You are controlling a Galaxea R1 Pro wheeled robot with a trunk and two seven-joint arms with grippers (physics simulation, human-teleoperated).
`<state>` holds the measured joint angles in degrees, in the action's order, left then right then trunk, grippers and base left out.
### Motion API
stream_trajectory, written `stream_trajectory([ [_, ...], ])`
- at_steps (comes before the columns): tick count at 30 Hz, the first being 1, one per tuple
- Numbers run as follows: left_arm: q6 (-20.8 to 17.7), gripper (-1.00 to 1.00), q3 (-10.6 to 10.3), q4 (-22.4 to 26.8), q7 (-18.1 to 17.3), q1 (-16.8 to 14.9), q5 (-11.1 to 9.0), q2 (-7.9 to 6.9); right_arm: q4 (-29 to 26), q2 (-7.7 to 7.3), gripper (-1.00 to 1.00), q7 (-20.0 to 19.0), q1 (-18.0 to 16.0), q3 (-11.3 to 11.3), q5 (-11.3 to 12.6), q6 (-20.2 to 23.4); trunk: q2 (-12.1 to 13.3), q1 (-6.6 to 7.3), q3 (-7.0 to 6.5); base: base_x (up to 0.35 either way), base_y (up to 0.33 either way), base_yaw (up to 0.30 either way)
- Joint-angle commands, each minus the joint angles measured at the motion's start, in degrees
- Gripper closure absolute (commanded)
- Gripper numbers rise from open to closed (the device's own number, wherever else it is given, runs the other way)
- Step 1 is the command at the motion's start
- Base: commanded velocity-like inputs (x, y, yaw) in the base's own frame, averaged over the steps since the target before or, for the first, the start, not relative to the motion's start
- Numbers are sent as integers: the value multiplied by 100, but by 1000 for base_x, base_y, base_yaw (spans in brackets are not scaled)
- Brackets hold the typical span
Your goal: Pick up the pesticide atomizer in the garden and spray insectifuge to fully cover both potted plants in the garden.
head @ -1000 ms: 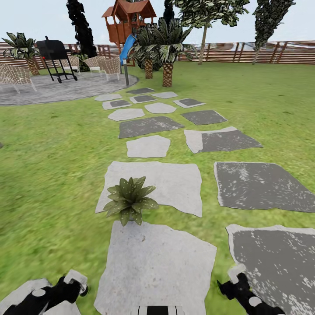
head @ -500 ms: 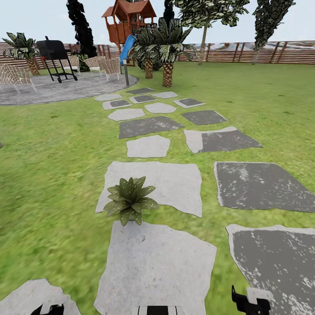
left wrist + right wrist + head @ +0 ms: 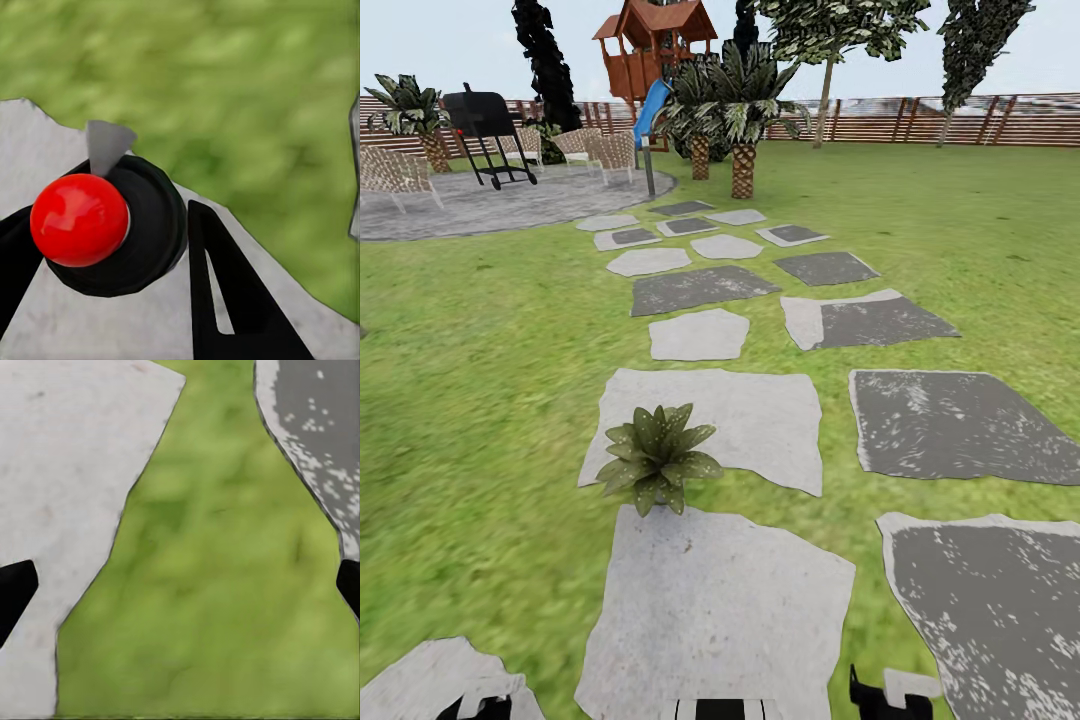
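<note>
We stand in the garden (image 3: 480, 380), on a lawn crossed by a path of grey stepping stones (image 3: 720, 410) that leads toward a round grey paved patio (image 3: 490, 205). One potted plant (image 3: 658, 455), a low rosette of pointed green leaves, sits on the near edge of a pale stone, just at the strip of grass that separates it from the next stone toward us.

On the patio we see a black grill (image 3: 485, 125) and wicker chairs (image 3: 600, 150). Past the patio's edge stand palm trees (image 3: 740, 120), a wooden play tower (image 3: 655, 40) with a blue slide, and a brown slatted fence (image 3: 960, 120) closing off the lawn.

Our left pincer (image 3: 105, 247) hangs over the corner of a pale stone, its black fingers (image 3: 225, 292) on either side of a black round body topped by a red ball (image 3: 79, 219); we cannot tell whether they grip it or merely flank it. In the head view this pincer barely peeks in at the lower edge.

Our right pincer (image 3: 180, 585) is spread wide, with its dark fingertips (image 3: 15, 589) far apart above a strip of grass between a pale stone (image 3: 67, 472) and a darker one (image 3: 319, 427). It holds nothing. In the head view it shows at the lower edge, beside the near pale stone.
</note>
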<state>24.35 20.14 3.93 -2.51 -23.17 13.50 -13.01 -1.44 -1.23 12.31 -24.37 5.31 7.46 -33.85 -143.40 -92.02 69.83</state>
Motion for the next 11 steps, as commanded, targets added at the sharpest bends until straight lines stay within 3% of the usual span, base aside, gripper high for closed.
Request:
stream_trajectory([
  [1, 17, 100, 51, -5, -27, -3, 32, 1, 2, 10, -100, 8, 3, 49, 59, -16, -2, 1, 4, 0, 0, 0],
  [11, 17, 100, 41, 2, -30, -3, 54, 52, 3, 25, -100, 8, 20, 49, 57, -16, -2, 1, 4, 0, 0, 0],
])
